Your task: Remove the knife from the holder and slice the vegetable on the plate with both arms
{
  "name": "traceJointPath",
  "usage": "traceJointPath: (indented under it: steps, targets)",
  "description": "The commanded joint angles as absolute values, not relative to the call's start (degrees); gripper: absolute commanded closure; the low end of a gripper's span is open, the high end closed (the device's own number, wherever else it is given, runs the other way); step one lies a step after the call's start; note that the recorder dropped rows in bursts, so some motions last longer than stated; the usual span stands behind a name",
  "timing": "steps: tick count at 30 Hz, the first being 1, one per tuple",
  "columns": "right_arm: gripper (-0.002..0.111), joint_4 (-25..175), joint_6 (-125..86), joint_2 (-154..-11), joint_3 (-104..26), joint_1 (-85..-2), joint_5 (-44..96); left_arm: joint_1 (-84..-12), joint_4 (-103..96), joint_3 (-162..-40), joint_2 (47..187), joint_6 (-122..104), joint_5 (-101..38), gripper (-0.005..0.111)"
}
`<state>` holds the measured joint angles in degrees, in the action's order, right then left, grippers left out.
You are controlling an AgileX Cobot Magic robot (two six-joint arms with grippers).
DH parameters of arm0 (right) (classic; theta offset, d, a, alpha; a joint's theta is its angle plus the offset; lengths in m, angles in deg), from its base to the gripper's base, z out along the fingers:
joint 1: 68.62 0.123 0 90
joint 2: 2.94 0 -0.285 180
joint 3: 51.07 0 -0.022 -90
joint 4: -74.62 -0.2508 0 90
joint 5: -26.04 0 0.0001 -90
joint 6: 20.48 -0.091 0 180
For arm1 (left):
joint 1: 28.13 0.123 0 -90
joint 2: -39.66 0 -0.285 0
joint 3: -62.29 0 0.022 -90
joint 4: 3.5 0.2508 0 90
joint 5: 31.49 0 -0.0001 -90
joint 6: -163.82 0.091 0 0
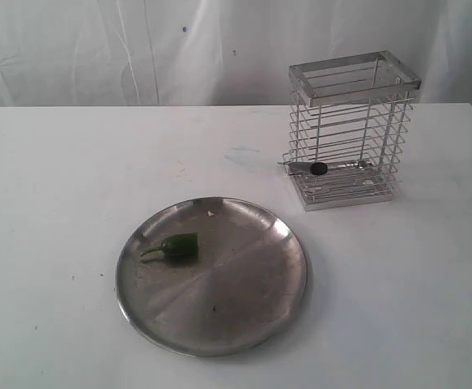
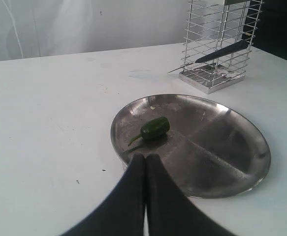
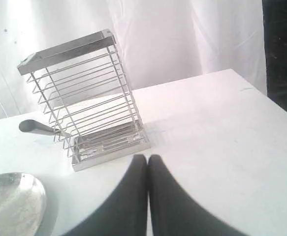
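A small green chilli (image 1: pixel 179 245) lies on the left part of the round steel plate (image 1: pixel 252 300). Behind and to the right stands the wire holder (image 1: pixel 350 130). The knife (image 1: pixel 316 168) rests low inside it, and its pointed tip pokes out through the bars on the left. In the left wrist view my left gripper (image 2: pixel 145 156) is shut and empty, just short of the plate (image 2: pixel 217 157) and the chilli (image 2: pixel 154 128). The knife (image 2: pixel 222 51) slants inside the holder (image 2: pixel 217 29). My right gripper (image 3: pixel 147 157) is shut and empty, in front of the holder (image 3: pixel 84 98). One end of the knife (image 3: pixel 37 128) sticks out. Neither arm shows in the exterior view.
Everything stands on a white table (image 1: pixel 57 178), with a white curtain (image 1: pixel 138 49) behind it. The table's right edge (image 3: pixel 261 93) runs past the holder, dark beyond it. A part of the plate (image 3: pixel 10 201) shows in the right wrist view.
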<state>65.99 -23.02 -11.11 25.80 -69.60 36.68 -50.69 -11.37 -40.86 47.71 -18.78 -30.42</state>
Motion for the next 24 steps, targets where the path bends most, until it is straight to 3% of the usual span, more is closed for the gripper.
traceJointPath:
  steps: [1, 10, 13, 18, 24]
  targets:
    - [0.108, 66.48, -23.79, -10.73, 26.14, -69.32, 32.32, -50.56, -11.58, -40.49, 47.45, -18.75, -30.08, 0.107]
    - [0.108, 66.48, -27.87, -10.73, 26.14, -69.32, 11.43, -50.56, -11.58, -40.49, 47.45, -18.75, -30.08, 0.107]
    - [0.108, 66.73, -40.39, -10.73, 26.14, -69.22, 10.14, -50.56, -11.58, -40.49, 47.45, -18.75, -30.08, 0.107]
    - [0.108, 81.72, -51.72, -10.73, 17.60, -66.47, 29.17, -50.56, -11.58, -40.49, 47.45, -18.75, -30.08, 0.107]
    - [0.108, 70.67, -13.04, -19.25, -0.86, -56.92, 49.72, -50.56, -11.58, -40.49, 47.45, -18.75, -30.08, 0.107]
